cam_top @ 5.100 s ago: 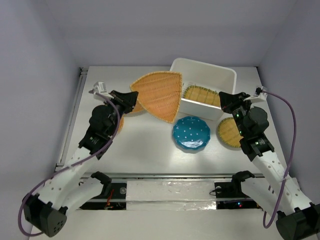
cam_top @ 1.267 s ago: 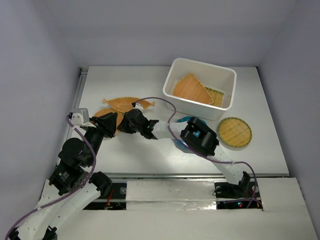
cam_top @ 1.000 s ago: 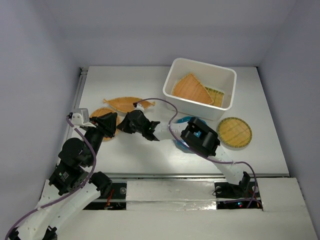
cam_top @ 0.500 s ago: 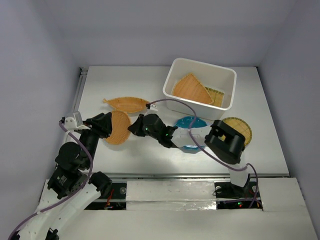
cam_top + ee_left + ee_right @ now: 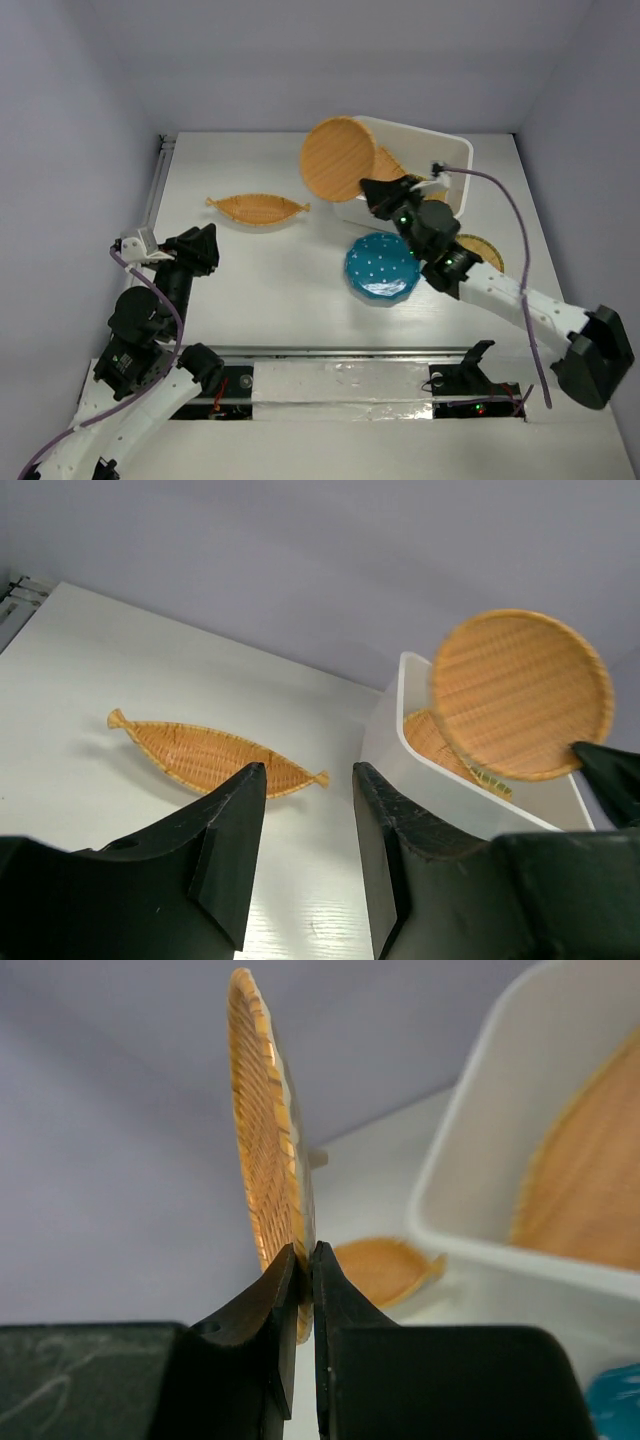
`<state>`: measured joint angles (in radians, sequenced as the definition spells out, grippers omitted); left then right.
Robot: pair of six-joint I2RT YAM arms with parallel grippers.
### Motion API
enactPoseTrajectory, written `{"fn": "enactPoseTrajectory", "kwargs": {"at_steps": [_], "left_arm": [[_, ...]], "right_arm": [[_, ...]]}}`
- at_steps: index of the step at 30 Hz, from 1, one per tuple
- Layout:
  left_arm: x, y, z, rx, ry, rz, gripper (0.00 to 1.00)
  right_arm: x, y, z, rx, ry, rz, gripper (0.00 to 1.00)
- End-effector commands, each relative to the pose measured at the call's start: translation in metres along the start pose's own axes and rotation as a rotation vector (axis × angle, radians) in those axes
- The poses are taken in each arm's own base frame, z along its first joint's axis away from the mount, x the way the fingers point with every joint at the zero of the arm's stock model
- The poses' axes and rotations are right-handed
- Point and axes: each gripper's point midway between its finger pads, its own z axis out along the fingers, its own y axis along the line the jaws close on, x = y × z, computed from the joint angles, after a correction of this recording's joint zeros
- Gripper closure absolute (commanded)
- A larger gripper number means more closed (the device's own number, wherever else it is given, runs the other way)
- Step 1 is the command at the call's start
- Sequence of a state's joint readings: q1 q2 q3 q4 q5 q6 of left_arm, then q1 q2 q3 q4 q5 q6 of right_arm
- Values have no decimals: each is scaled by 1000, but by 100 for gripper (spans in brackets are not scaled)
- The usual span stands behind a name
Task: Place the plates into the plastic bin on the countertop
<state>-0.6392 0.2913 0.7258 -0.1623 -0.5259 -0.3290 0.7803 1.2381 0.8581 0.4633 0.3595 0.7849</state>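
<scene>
My right gripper [image 5: 372, 189] [image 5: 305, 1252] is shut on the rim of a round wicker plate [image 5: 337, 159] [image 5: 262, 1150] and holds it on edge in the air over the left end of the white plastic bin [image 5: 452, 149] [image 5: 470, 1130]. That plate also shows in the left wrist view [image 5: 520, 692]. A fan-shaped wicker plate [image 5: 392, 165] [image 5: 585, 1190] lies in the bin. A leaf-shaped wicker plate [image 5: 257, 208] [image 5: 205, 756] lies on the countertop [image 5: 280, 290]. The teal dotted plate [image 5: 382, 267] lies in front of the bin. My left gripper [image 5: 205, 240] [image 5: 305, 772] is open and empty, high at the left.
Another round wicker plate [image 5: 478, 250] lies partly hidden under my right arm, right of the teal plate. A metal rail [image 5: 150, 195] runs along the countertop's left edge. Grey walls close in the back and sides.
My right gripper has lifted the round wicker plate from beside my left gripper and swung it up and right to the bin. The left arm has opened its gripper and drawn back.
</scene>
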Motion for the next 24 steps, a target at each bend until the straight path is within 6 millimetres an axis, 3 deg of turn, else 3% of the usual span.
{"fn": "enactPoseTrajectory", "kwargs": {"at_steps": [1,5,9,11,18,24], "left_arm": [[1,1,5,-19,-1,-5,63],[8,1,10,-31,20,10,62],[17,-3,15,-24,57,25,62],[22,-4,17,-23,75,29,61],[34,-7,24,-29,125,24,60],[33,-5,25,-52,118,-17,57]], "right_arm": [[-84,-23,-27,92,-237,-37,100],[-116,-60,-51,221,-327,-81,100],[-128,-96,-65,345,-356,-134,100],[-124,-102,-65,355,-339,-142,100],[-80,-127,-57,356,-216,-127,100],[-54,-150,-49,404,-160,-124,100]]}}
